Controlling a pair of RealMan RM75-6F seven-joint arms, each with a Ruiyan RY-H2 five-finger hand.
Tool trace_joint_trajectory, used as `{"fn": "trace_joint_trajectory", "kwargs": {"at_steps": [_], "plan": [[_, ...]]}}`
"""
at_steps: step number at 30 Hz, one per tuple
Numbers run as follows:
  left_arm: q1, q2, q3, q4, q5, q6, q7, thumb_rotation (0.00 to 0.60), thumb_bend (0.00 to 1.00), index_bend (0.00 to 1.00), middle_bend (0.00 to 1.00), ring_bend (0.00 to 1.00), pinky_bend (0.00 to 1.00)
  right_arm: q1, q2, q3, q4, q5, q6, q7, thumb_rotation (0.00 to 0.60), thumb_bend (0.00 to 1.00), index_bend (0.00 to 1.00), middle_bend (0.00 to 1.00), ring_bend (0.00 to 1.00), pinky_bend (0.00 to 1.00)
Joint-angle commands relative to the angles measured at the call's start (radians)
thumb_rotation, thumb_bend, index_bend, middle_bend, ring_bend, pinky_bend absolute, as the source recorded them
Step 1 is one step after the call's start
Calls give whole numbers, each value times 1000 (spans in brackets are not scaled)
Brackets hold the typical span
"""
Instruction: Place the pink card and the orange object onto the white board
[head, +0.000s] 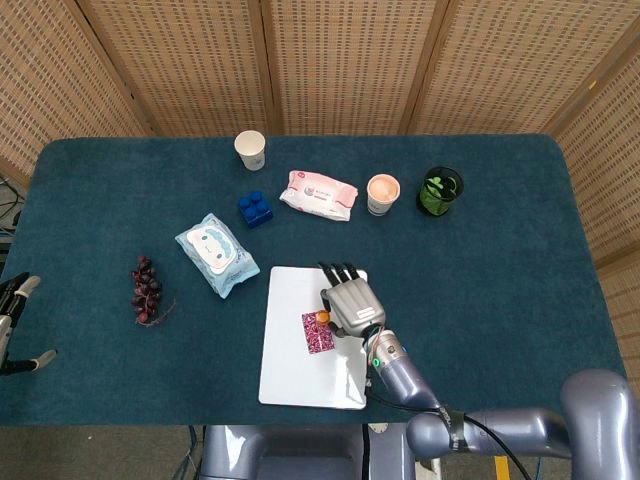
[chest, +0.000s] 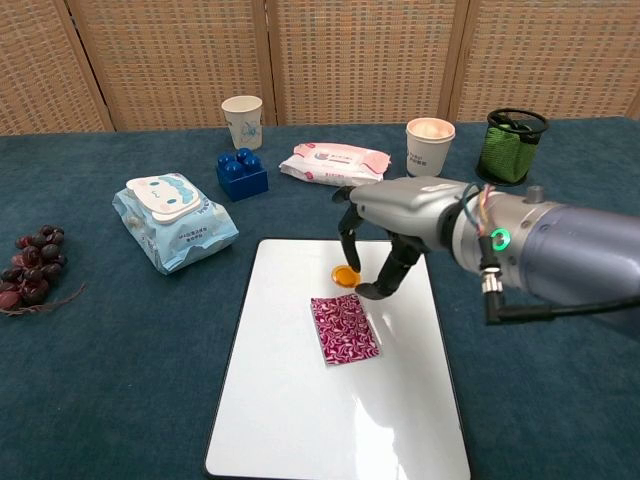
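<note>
At frame centre, the right hand (chest: 385, 232) is pinching the orange object (chest: 345, 275) over the white board (chest: 300, 420), just above the pink card (chest: 344, 329).

Two paper cups: one (head: 250, 149) upper left of centre, another (head: 382, 193) right of centre. Two wipe packs, a blue one (head: 216, 252) at left and a pink one (head: 318, 193) mid-frame. One blue block (head: 255, 208), one grape bunch (head: 146, 289) far left, one green mesh holder (head: 440, 190), one white board (head: 300, 372), one pink card (head: 314, 334), one orange object (head: 323, 317).
</note>
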Motion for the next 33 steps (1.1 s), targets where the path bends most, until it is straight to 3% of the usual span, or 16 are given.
{"fn": "trace_joint_trajectory", "kwargs": {"at_steps": [1,10,20,23,26,33], "plan": [[-2,1,1,2,2,-3,-5,600,0,0,0,0,0,26,-56,-8,36,32,26,-40,600,386,530,0,0,55],[-4,7,3,8,8,-8,-29,600,0,0,0,0,0,55,-151,-3,133,83,46,-82,600,388,530,0,0,55],[-7,3,4,11,5,-14,-26,600,0,0,0,0,0,40,-142,-23,149,80,39,-74,600,381,522,0,0,55],[-8,1,4,9,1,-16,-19,600,0,0,0,0,0,38,-141,-29,150,75,34,-71,600,355,406,0,0,55],[-8,0,2,8,-3,-16,-13,600,0,0,0,0,0,37,-134,-30,146,81,22,-70,600,337,215,0,0,55],[-10,0,1,9,-8,-21,-12,600,0,0,0,0,0,33,-112,-22,127,93,23,-68,600,337,159,0,0,55]]}}
